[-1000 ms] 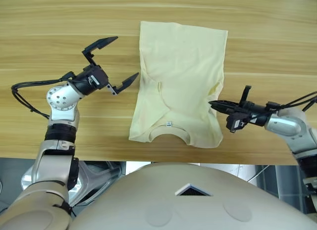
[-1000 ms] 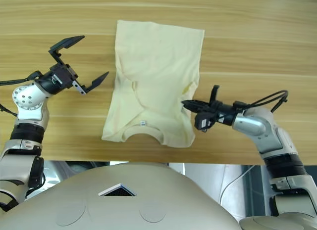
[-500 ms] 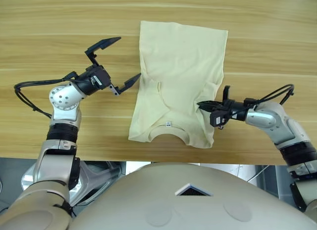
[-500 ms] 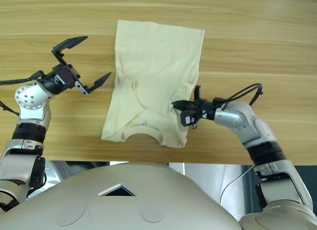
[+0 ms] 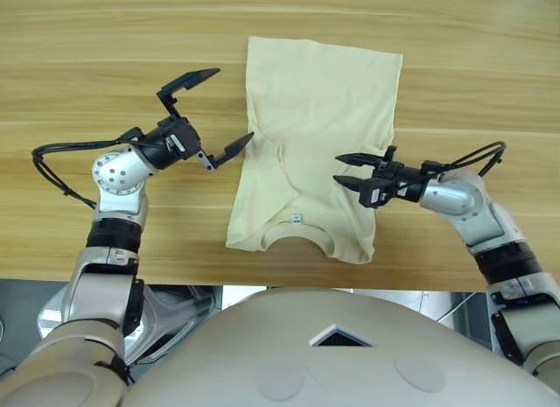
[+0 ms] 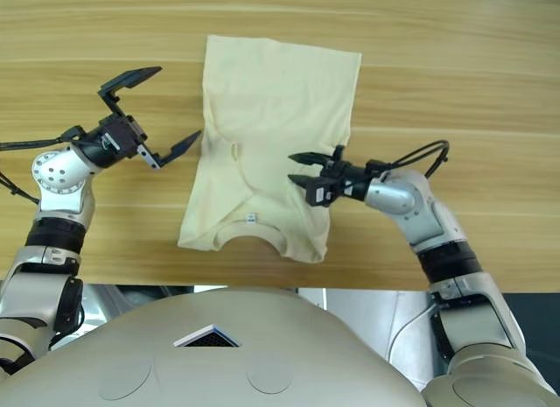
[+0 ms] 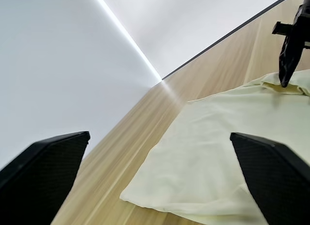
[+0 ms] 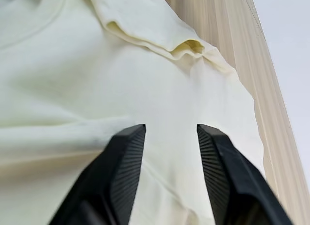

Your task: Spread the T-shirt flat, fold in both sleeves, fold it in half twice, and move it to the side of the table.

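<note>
Hovering low over the right half of the T-shirt (image 5: 319, 101), the right pincer (image 5: 343, 168) has its two fingers (image 8: 123, 172) spread a little, with nothing pinched and only cloth lying beneath the gap. It points inward across the shirt, just beside the folded sleeve (image 8: 145, 22); it has just let go of the sleeve it folded in there. On the other side the left pincer (image 5: 232, 105) is spread wide and empty, its nearer fingertip at the shirt's left edge and the other raised well above the table (image 5: 87, 39); it seems held ready to close on that edge once the right side is gripped. The shirt lies near the middle of the table, collar (image 5: 297, 241) toward the robot and hem at the far end. Both sleeves appear turned in over the body, so the cloth forms a narrow upright strip. The near right corner is rumpled and the near left corner flares out, so the strip is not quite square. With one pincer on each long edge, the next step is probably the first fold in half.
</note>
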Motion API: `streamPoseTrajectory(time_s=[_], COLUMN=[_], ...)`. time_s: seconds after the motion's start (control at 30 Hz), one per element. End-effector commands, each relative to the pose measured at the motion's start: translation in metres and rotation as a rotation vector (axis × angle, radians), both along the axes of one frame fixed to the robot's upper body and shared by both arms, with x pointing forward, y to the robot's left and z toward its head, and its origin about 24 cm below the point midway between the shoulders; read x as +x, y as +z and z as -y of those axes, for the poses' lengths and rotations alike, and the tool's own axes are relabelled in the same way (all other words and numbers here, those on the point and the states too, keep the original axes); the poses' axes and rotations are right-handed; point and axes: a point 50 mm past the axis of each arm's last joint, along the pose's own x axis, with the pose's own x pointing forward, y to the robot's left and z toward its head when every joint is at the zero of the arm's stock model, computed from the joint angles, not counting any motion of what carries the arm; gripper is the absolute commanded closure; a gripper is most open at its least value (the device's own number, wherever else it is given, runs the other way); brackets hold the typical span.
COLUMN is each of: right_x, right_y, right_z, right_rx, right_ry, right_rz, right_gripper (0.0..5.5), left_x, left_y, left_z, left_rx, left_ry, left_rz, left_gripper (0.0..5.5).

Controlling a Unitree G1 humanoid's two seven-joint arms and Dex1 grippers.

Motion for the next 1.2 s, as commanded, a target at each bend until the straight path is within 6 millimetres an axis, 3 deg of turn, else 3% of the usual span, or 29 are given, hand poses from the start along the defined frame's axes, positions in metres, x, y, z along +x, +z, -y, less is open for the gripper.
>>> streamPoseTrajectory(time_s=[0.03, 0.13, 0.27, 0.4, 0.47, 0.53, 0.67, 0.8, 1.0, 1.2], right_x=[0.005, 0.007, 0.001, -0.025, -0.046, -0.064, -0.083, -0.097, -0.113, -0.121], right_y=[0.006, 0.026, 0.067, 0.075, 0.065, 0.057, 0.043, 0.018, -0.006, -0.013], right_z=[-0.009, 0.001, 0.061, 0.111, 0.130, 0.137, 0.133, 0.113, 0.085, 0.064], right_rx=[0.065, 0.165, 0.203, 0.074, -0.036, -0.093, -0.110, -0.099, -0.069, -0.024], right_ry=[0.003, -0.031, -0.172, -0.250, -0.261, -0.240, -0.179, -0.084, 0.050, 0.148], right_rz=[0.014, 0.054, 0.156, 0.157, 0.071, -0.016, -0.133, -0.269, -0.388, -0.430], right_gripper=[2.79, 2.27, 1.66, 1.49, 1.49, 1.49, 1.49, 1.49, 1.49, 1.49], left_x=[-0.004, -0.012, -0.017, -0.039, -0.049, -0.055, -0.068, -0.079, -0.086, -0.093], left_y=[-0.004, -0.009, 0.009, 0.015, 0.015, 0.010, -0.008, -0.022, -0.031, -0.033], left_z=[0.005, 0.009, -0.016, -0.045, -0.056, -0.063, -0.061, -0.046, -0.035, -0.030], left_rx=[0.005, 0.043, 0.157, 0.382, 0.488, 0.567, 0.665, 0.669, 0.656, 0.644], left_ry=[-0.054, -0.142, -0.174, -0.215, -0.226, -0.236, -0.298, -0.374, -0.427, -0.471], left_rz=[-0.051, -0.112, -0.119, -0.147, -0.166, -0.199, -0.255, -0.269, -0.279, -0.291], left_gripper=[0.10, 0.10, 0.10, 0.10, 0.10, 0.10, 0.10, 0.10, 0.10, 0.10])
